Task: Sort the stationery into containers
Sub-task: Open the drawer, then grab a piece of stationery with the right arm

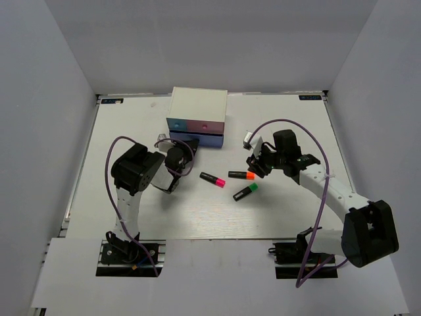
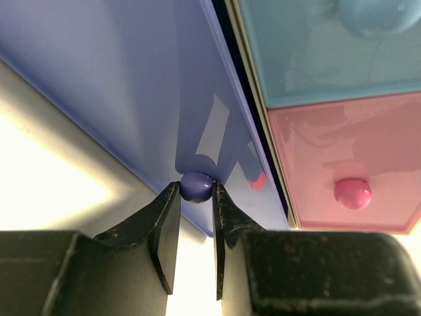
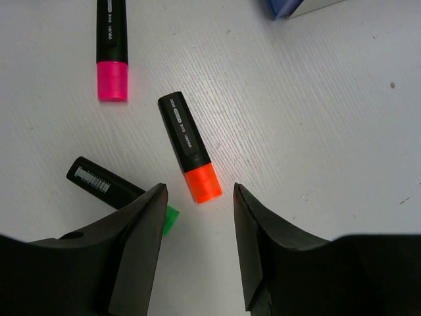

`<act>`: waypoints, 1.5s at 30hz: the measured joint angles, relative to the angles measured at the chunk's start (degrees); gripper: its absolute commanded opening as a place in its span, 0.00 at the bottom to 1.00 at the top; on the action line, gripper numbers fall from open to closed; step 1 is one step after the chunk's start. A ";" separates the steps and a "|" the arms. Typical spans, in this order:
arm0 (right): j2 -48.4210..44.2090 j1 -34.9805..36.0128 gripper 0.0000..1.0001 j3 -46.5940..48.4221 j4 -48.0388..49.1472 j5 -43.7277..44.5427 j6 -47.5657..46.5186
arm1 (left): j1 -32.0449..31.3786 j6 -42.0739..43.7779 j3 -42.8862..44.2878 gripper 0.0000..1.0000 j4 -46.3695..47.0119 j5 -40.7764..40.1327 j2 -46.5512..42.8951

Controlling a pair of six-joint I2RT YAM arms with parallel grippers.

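The left gripper [image 2: 195, 191] was pinched on the small round knob [image 2: 196, 185] of the dark blue drawer [image 2: 125, 85], one black finger pressed against each side of it. That drawer ran along the bottom of the white chest [image 1: 198, 104], which stood at the far middle of the table [image 1: 131, 125]. In the left wrist view the light blue drawer [image 2: 316, 56] and the pink drawer [image 2: 342, 155] sat side by side beyond the dark blue one, with a dark gap between it and them; whether the dark blue drawer was pulled out at all could not be told. The right gripper [image 3: 199, 192] hung with its fingers spread apart and nothing between them, just over the capped end of the orange highlighter [image 3: 189, 147]. The three highlighters lay on the table in front of the chest, near each other but apart. The pink highlighter [image 1: 212, 179] was the leftmost, the orange one lay to its right by the right gripper, and the green highlighter [image 1: 245, 192] lay nearest the arms, its cap partly hidden behind a finger in the right wrist view. None of them was in a drawer.
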 measured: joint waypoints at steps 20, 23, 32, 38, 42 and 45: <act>0.76 0.00 0.61 2.27 0.68 -3.13 0.11 | -0.76 1.40 -9.20 0.15 -6.51 4.02 -10.19; 0.79 0.00 0.65 2.34 0.66 -3.26 0.07 | -0.90 1.62 -9.38 0.36 -7.26 4.09 -10.71; 0.79 0.00 0.66 2.34 0.48 -3.65 -0.07 | -1.36 2.62 -9.31 0.67 -13.90 5.31 -13.51; 0.79 0.00 0.68 2.34 -0.02 -4.92 -1.36 | -1.51 3.30 -12.28 0.73 -16.50 5.75 -18.01; 0.94 0.00 0.70 2.47 -1.07 -6.91 -3.76 | -1.51 5.11 -14.64 0.73 -20.04 6.71 -23.21; 2.25 0.00 0.70 3.67 -3.61 -9.14 -6.84 | -1.57 7.50 -15.67 0.73 -23.47 9.07 -29.22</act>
